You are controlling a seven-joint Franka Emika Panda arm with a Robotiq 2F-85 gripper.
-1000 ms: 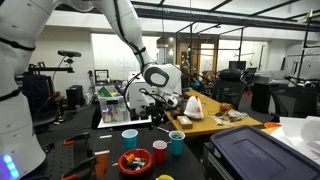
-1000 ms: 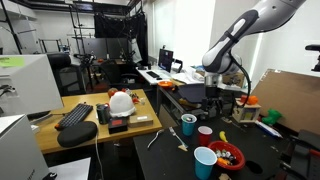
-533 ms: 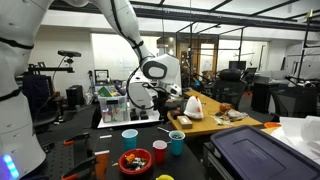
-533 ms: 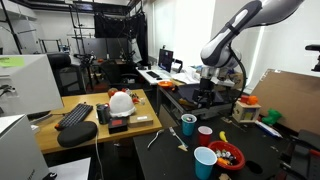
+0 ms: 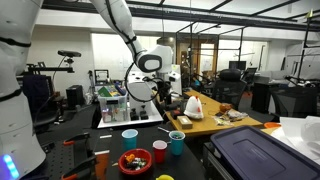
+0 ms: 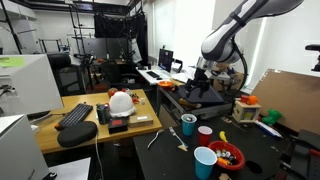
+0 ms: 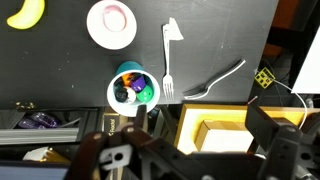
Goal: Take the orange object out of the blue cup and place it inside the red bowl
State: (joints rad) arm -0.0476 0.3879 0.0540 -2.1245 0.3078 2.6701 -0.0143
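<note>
Orange object visible in the cup; gripper point(image 6: 201, 88) has been raised above the blue cup point(image 6: 189, 124); fingers are fully open, extraction unconfirmed.

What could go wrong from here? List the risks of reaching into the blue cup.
1. The teal-blue plastic cup holds several coloured pieces, so the gripper may pinch the wrong one.
2. Its mouth looks narrow; the gripper could catch the rim and tip the cup toward the white plastic fork beside it.
3. The shallow red bowl already holds things; a dropped piece may bounce out.
</note>
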